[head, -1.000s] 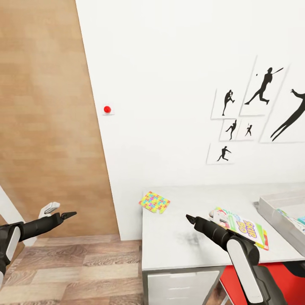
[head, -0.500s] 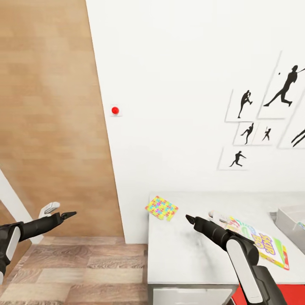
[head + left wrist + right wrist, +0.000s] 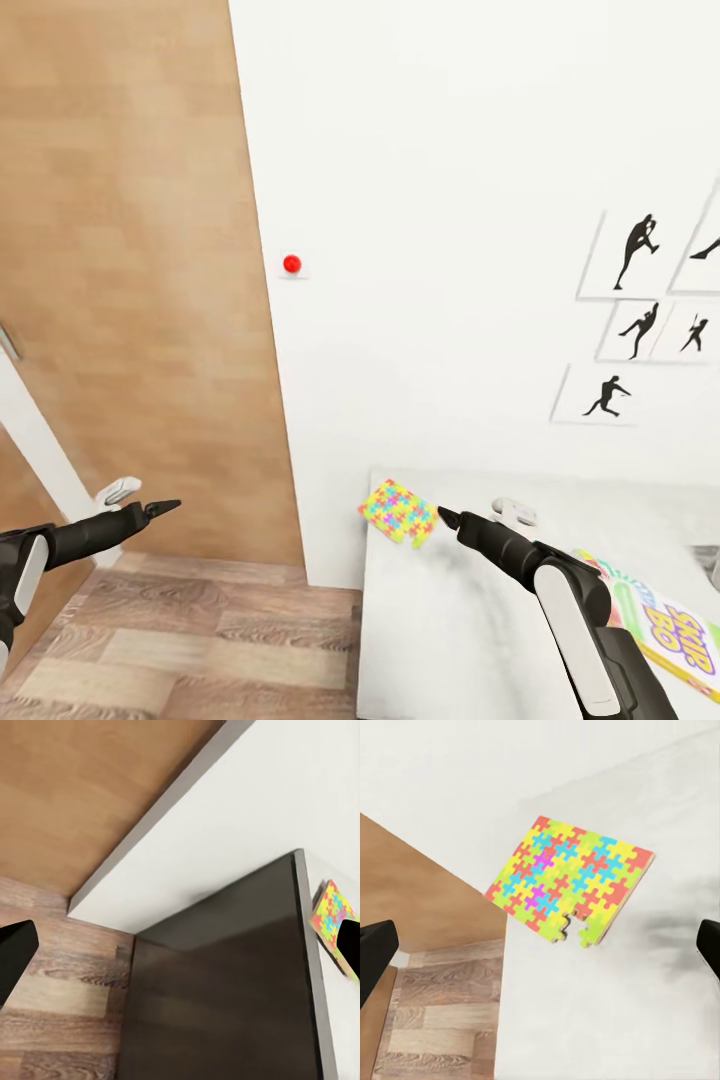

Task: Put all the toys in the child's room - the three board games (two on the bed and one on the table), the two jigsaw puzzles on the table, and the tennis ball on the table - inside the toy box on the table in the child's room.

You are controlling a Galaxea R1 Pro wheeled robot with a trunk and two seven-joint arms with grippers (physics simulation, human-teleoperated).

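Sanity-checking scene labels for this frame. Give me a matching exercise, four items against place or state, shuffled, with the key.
Items:
1. jigsaw puzzle
2. Skip-Bo box
3. red dot
4. right gripper

Place or state:
A. on the white wall, beside the wooden door
B. open, empty, over the table
C. at the table's far corner nearest the door
D. on the table, cut off by the picture's right edge

Pairs: 1-C, 2-D, 3-A, 4-B
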